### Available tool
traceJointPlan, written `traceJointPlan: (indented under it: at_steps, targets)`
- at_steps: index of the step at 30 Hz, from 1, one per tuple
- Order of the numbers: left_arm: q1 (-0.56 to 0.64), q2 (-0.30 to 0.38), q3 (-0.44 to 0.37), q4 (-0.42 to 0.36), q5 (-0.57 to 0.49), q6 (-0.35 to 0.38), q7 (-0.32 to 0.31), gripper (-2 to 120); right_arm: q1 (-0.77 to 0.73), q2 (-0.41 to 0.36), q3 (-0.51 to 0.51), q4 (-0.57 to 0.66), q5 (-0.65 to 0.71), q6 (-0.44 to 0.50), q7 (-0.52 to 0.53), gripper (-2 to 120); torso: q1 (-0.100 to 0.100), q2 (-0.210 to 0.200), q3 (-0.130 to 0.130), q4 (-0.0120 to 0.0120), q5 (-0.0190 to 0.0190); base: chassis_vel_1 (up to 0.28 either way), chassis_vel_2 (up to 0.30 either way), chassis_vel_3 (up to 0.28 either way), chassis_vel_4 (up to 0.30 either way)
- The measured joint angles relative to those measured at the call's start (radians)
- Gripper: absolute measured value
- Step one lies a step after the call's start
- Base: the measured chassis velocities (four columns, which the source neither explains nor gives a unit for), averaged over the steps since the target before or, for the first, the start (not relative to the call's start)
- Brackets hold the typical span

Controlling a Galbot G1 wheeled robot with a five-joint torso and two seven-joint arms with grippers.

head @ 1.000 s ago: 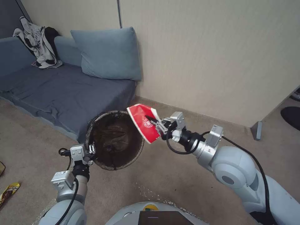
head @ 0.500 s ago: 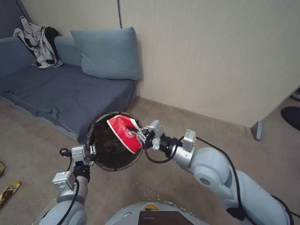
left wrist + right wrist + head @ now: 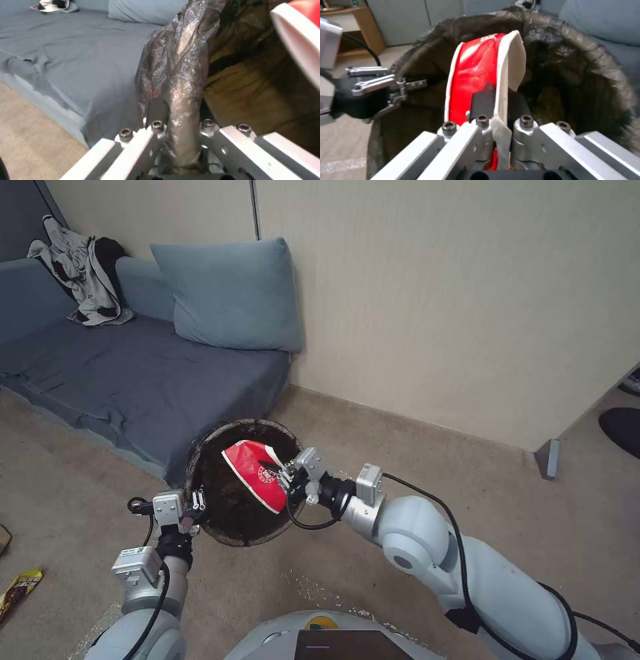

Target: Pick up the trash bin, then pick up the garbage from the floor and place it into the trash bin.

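The trash bin (image 3: 230, 508) is round, lined with a dark bag, and held tilted above the carpet with its mouth facing me. My left gripper (image 3: 194, 501) is shut on its near-left rim, and the bag-covered rim (image 3: 180, 75) runs between its fingers. My right gripper (image 3: 279, 477) is shut on the rim of a squashed red-and-white paper cup (image 3: 255, 468), one piece of the garbage. The cup (image 3: 476, 72) hangs inside the bin's mouth, over the bag (image 3: 583, 52). A yellow snack wrapper (image 3: 20, 585) lies on the floor at far left.
A grey-blue sofa (image 3: 120, 373) with a cushion (image 3: 230, 293) and crumpled clothes (image 3: 87, 270) stands just behind the bin. A beige wall (image 3: 453, 300) runs along the right. Open carpet (image 3: 373, 427) lies to the right of the bin, and my base (image 3: 320, 637) is directly below.
My right gripper carried the cup leftward, from beside the bin's right rim to inside its mouth. The left gripper and the bin stayed almost still.
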Motion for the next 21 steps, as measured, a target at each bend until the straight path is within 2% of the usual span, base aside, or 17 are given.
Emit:
traceJointPlan:
  at_steps: [3,7,8,12,13,16,18,19,21]
  targets:
    - [0.001,0.000,0.000,0.000,0.000,0.000,0.001,3,0.010,0.013,-0.016,-0.013,-0.008,-0.002,0.014,1,0.000,0.000,0.000,0.0000,0.0000,0.000,0.000,0.000,0.000]
    - [0.001,0.000,0.000,0.000,0.000,0.000,0.002,3,0.026,0.029,-0.046,-0.019,-0.016,-0.006,0.049,18,0.000,0.000,0.000,0.0000,0.0000,0.000,0.000,0.000,0.000]
    - [0.001,0.000,0.000,0.000,0.000,0.000,0.002,3,0.026,0.029,-0.046,-0.019,-0.016,-0.006,0.049,18,0.000,0.000,0.000,0.0000,0.0000,0.000,0.000,0.000,0.000]
    - [0.001,-0.001,0.001,0.000,0.001,0.000,0.003,3,0.032,0.039,-0.066,-0.020,-0.017,-0.006,0.074,36,0.000,0.000,0.000,0.0000,0.0000,0.000,0.000,0.000,0.000]
    - [0.001,-0.001,0.001,0.000,0.001,0.000,0.003,3,0.032,0.039,-0.066,-0.020,-0.017,-0.006,0.074,36,0.000,0.000,0.000,0.0000,0.0000,0.000,0.000,0.000,0.000]
    - [0.000,-0.003,0.001,0.000,0.002,-0.001,0.003,3,0.034,0.047,-0.072,-0.019,-0.016,-0.008,0.090,50,0.000,0.000,0.000,0.0000,0.0000,0.000,0.000,0.000,0.000]
    - [0.000,-0.004,0.002,0.000,0.002,-0.001,0.003,3,0.036,0.049,-0.073,-0.017,-0.014,-0.009,0.092,58,0.000,0.000,0.000,0.0000,0.0000,0.000,0.000,0.000,0.000]
    - [0.000,-0.004,0.002,0.000,0.002,-0.001,0.003,3,0.036,0.049,-0.073,-0.017,-0.014,-0.009,0.092,58,0.000,0.000,0.000,0.0000,0.0000,0.000,0.000,0.000,0.000]
    - [0.000,-0.005,0.002,0.000,0.002,-0.001,0.003,3,0.039,0.050,-0.073,-0.013,-0.011,-0.010,0.094,67,0.000,0.000,0.000,0.0000,0.0001,0.000,0.000,0.000,0.000]
